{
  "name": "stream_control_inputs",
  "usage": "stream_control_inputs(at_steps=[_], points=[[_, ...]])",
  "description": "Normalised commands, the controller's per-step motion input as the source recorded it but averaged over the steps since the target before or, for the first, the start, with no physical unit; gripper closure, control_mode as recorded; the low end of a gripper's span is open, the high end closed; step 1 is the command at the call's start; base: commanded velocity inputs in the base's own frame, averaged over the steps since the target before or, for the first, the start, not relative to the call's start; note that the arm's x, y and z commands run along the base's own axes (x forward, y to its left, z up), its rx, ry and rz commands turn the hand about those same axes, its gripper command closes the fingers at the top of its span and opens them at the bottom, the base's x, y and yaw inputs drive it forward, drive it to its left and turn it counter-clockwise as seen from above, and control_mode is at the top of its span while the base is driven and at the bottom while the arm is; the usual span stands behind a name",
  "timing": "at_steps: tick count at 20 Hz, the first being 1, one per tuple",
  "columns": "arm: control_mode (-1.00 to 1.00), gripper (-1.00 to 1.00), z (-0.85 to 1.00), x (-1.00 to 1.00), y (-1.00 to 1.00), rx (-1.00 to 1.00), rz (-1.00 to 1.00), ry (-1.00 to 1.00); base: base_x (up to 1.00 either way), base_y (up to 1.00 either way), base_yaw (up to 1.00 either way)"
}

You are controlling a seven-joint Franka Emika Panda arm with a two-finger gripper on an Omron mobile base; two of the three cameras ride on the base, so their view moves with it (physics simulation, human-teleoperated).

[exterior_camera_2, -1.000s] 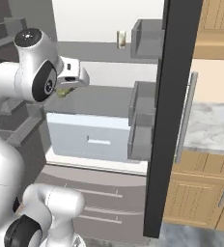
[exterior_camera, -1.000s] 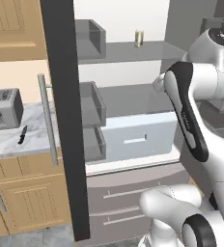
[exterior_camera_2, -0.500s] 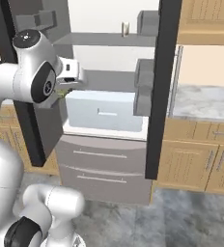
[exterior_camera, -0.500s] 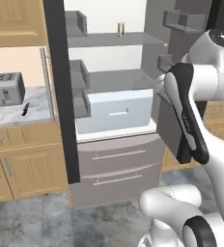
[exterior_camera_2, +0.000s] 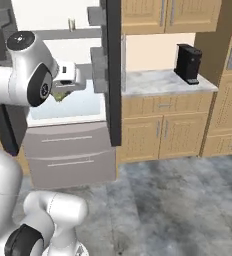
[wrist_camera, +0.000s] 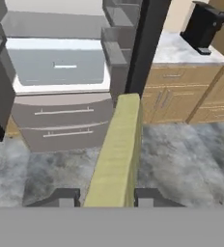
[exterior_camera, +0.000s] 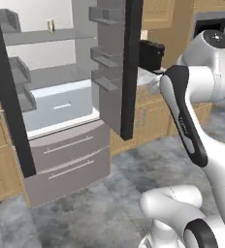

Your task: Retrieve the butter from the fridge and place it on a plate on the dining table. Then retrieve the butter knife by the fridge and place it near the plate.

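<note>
The butter (wrist_camera: 116, 149) is a thin yellow stick running up from between my two finger tips, and my gripper (wrist_camera: 108, 197) is shut on it. From the right base view the butter (exterior_camera_2: 59, 94) peeks out under the gripper (exterior_camera_2: 63, 90), held in the air in front of the fridge (exterior_camera_2: 73, 135). The grey fridge (exterior_camera: 61, 101) stands with both doors open, its two drawers (wrist_camera: 61, 123) below. The plate, the dining table and the butter knife are out of view.
A pale can (exterior_camera: 50, 25) stands on an upper fridge shelf. The open right door (exterior_camera: 119, 72) juts out with its bins. Right of it a marble counter (exterior_camera_2: 158, 82) on wooden cabinets carries a black coffee machine (exterior_camera_2: 188, 62). Grey floor (exterior_camera_2: 178, 200) lies ahead.
The whole picture has shifted: the base has backed off and turned right, so the fridge slid left and the coffee-machine counter came in. The grip on the butter is unchanged.
</note>
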Motion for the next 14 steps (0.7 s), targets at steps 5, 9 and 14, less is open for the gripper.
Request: stream_control_inputs(at_steps=[5, 9, 14], points=[[1.00, 1.00, 0.00, 0.00, 0.00, 0.00, 0.00, 0.00, -0.24, -0.13, -0.76], [1.00, 1.00, 0.00, 0.00, 0.00, 0.00, 0.00, 0.00, 0.03, -0.40, -0.80], [1.00, 1.00, 0.00, 0.00, 0.00, 0.00, 0.00, 0.00, 0.22, -0.53, -0.74]])
